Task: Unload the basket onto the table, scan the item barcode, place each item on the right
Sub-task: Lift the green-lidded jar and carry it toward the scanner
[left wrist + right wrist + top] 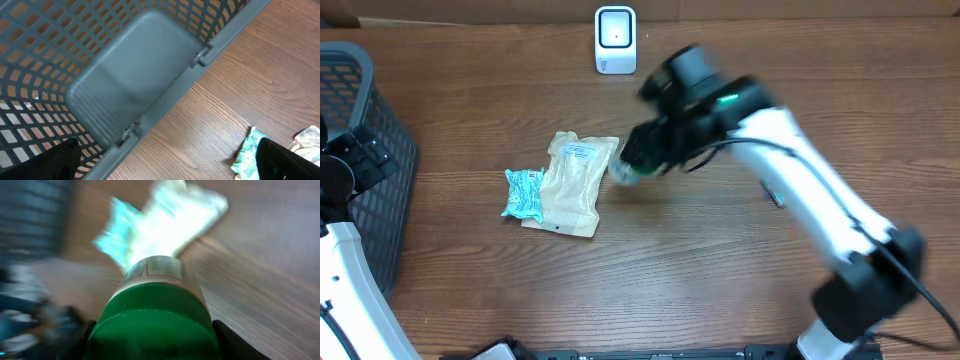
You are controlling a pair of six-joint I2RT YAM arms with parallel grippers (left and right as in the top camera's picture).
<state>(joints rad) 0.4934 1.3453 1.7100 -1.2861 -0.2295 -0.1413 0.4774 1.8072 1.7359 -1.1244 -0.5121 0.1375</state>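
My right gripper [152,339] is shut on a green-capped bottle [154,311]; its black fingers press both sides of the cap. The bottle's pale labelled body points away from the camera toward the packets on the table. From overhead the right gripper [638,160] holds the bottle [623,174] just right of a tan pouch [571,184], and the view is blurred by motion. A white barcode scanner [615,40] stands at the table's far edge. My left gripper [165,170] is open over the edge of the basket, with nothing between its fingers.
A grey mesh basket [365,150] stands at the left edge of the table, and its rim [165,102] fills the left wrist view. A teal packet [524,193] lies against the tan pouch's left side, and this teal packet [246,156] also shows by the left gripper's right finger.
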